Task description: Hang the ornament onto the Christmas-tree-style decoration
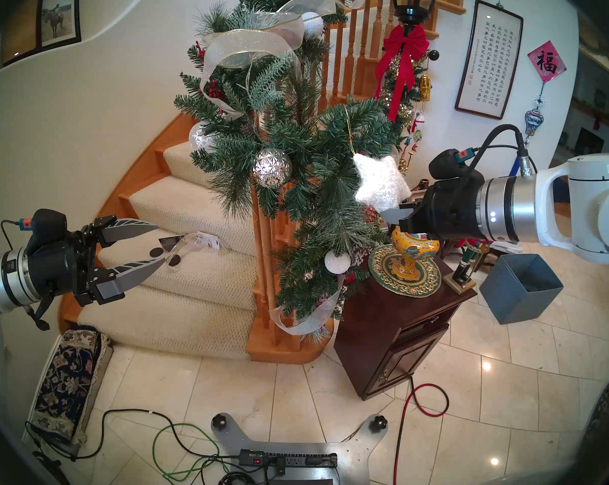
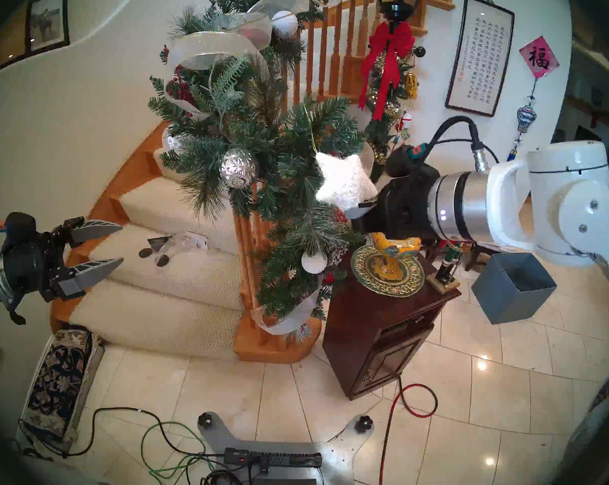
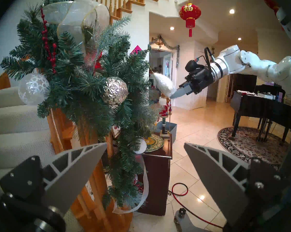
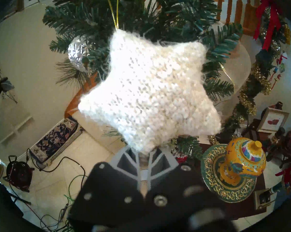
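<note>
The star ornament (image 4: 149, 92) covers the right gripper's (image 4: 144, 155) fingertips, and its gold string (image 4: 113, 12) runs off the wrist picture's top edge. Where that string catches on the garland (image 1: 296, 141) is hidden among needles.

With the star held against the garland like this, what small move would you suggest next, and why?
Probably open the right gripper: its fingers pinch the white star by a bottom point, while the gold string already runs taut into the garland, apparently hooked on a branch.

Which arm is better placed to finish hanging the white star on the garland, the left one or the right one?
Right. The right gripper is shut on the white star's lower point, with its gold string already up among the garland's branches. The left gripper hangs open and empty over the stairs.
</note>
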You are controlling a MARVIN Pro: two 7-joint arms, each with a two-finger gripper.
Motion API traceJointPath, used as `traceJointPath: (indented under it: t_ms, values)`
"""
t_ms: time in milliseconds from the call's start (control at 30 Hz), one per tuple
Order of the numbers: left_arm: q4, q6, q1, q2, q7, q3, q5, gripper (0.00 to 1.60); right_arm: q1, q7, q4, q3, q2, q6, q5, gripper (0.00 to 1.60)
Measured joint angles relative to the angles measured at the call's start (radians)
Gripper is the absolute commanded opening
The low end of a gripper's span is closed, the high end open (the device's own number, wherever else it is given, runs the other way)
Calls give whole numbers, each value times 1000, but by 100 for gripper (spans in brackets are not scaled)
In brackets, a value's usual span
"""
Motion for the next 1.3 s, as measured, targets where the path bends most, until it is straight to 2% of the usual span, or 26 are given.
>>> traceJointPath:
  t_ms: [33, 67, 133, 200, 1000, 1300]
  values:
    - [0, 0, 0, 0, 0, 0, 0, 160, -1, 1, 0, 1, 0, 0, 0, 73]
    - [0, 0, 0, 0, 0, 0, 0, 160, -1, 2, 0, 2, 0, 0, -1, 107]
    - [0, 0, 0, 0, 0, 0, 0, 160, -4, 5, 0, 5, 0, -3, -2, 154]
    - [0, 0, 0, 0, 0, 0, 0, 160, -5, 6, 0, 6, 0, -4, -2, 160]
    - [0, 0, 0, 0, 0, 0, 0, 160, -16, -10, 0, 21, 1, -12, -2, 160]
    - [0, 0, 0, 0, 0, 0, 0, 160, -8, -13, 0, 18, -33, -17, 52, 160]
